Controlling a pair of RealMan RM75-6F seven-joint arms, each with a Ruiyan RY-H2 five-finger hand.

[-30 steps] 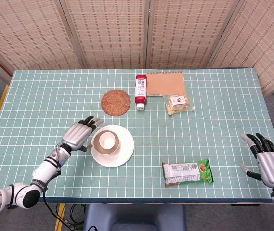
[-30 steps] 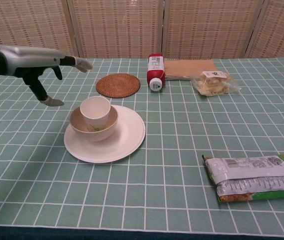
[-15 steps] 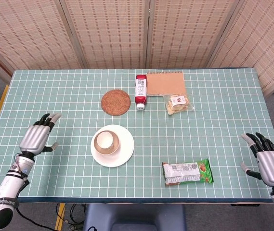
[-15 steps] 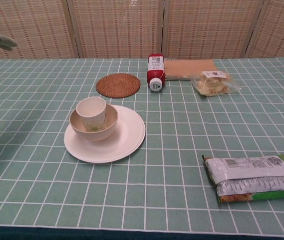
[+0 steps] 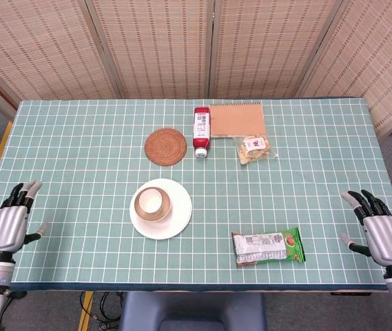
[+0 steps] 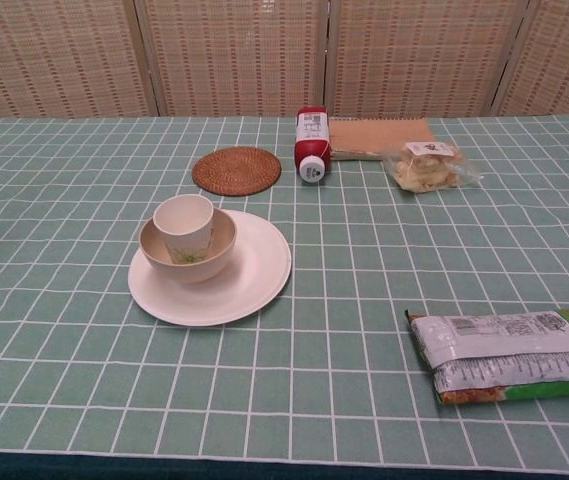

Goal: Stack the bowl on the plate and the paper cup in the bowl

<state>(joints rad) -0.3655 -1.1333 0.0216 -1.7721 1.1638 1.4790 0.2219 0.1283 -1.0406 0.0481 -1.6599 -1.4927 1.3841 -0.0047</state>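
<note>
Sitting upright in the bowl (image 6: 188, 249), the paper cup (image 6: 185, 225) is leaning toward the bowl's left side, and the bowl is resting on the white plate (image 6: 249, 277) toward its left half, on the table (image 5: 78, 138). You are holding your left hand (image 5: 7, 225) at the table's near left corner, fingers spread and carrying nothing, well apart from the stack. Your right hand (image 5: 383, 234) is hovering at the near right corner, fingers likewise spread and empty. Beyond the plate, a woven coaster (image 6: 236, 170) is lying near a toppled white-capped bottle (image 6: 311, 143), a brown notebook (image 5: 236, 118) and a bag of snacks (image 6: 427, 166). A green snack packet (image 6: 509, 354) is lying near the right front edge.
</note>
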